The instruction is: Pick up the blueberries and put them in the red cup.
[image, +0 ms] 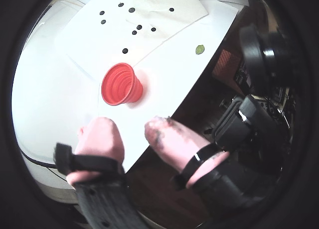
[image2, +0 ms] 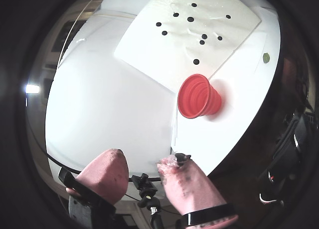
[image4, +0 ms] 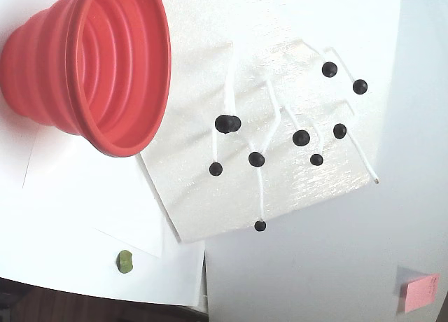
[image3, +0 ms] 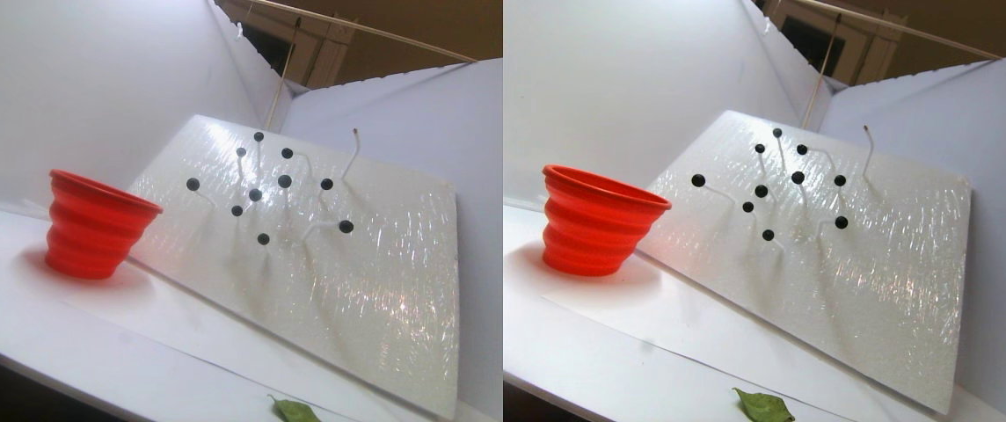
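Note:
Several blueberries point(image: 131, 10) point(image2: 190, 19) point(image3: 284, 181) point(image4: 301, 137) sit on thin white stalks on a tilted, glittery white board point(image3: 362, 281). The red cup point(image: 119, 83) point(image2: 199, 96) point(image3: 94, 224) point(image4: 91, 63) stands upright beside the board's lower edge, and it looks empty in the fixed view. In both wrist views my gripper point(image: 128, 124) point(image2: 142, 160) hangs open well short of the cup, over the table's near edge. Nothing is between its pink padded fingers. The right finger point(image2: 187, 181) is smeared dark, with a small dark bit at its tip that I cannot identify.
A small green leaf point(image: 200, 49) point(image2: 266, 57) point(image3: 296, 410) point(image4: 124, 261) lies on the white table near its edge. A pink sticky note point(image4: 420, 291) is stuck at the corner. White walls point(image3: 72, 79) stand behind the board. A black tripod point(image2: 147, 191) shows below the table edge.

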